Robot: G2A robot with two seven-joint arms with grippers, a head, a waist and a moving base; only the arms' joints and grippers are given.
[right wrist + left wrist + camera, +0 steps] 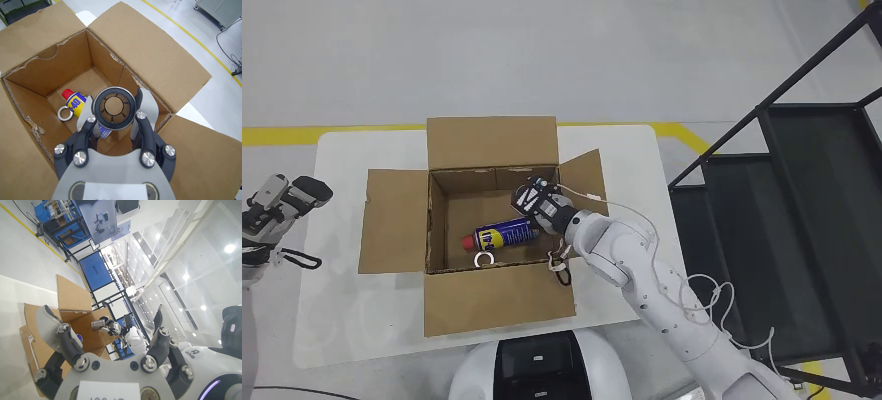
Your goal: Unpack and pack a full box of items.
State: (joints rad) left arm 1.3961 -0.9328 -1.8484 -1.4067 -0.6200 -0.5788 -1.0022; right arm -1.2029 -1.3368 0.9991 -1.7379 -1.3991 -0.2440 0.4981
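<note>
**Operator:** What do I have from the top?

**Spotter:** You have the box (pixel 492 142) open on the white counter (pixel 352 160), all flaps folded out. The spray can (pixel 500 236) lies on its side on the box floor. Its long axis runs roughly left to right, with the red cap toward the robot's left. A metal ring (pixel 483 260) lies flat just beside the cap end. Your right hand (pixel 539 200) is above the right part of the opening. Your left hand (pixel 287 200) is off past the counter's left edge, well apart from the box.

**Operator:** And the left wrist?

**Spotter:** Your left hand (pixel 102 311) has its fingers spread wide, with nothing between them. Beyond it you can see the box (pixel 73 292), and the right hand (pixel 110 327) over it, gripping a metal sleeve (pixel 97 325).

**Operator:** Right wrist?

**Spotter:** Your right hand (pixel 114 98) pinches the hollow sleeve (pixel 130 113) from both sides, above the open box (pixel 147 47). The sleeve's open end faces the camera, and its axis runs down toward the box floor. Below it lies the spray can (pixel 75 103), with the metal ring (pixel 65 113) against it near the cap.
</note>
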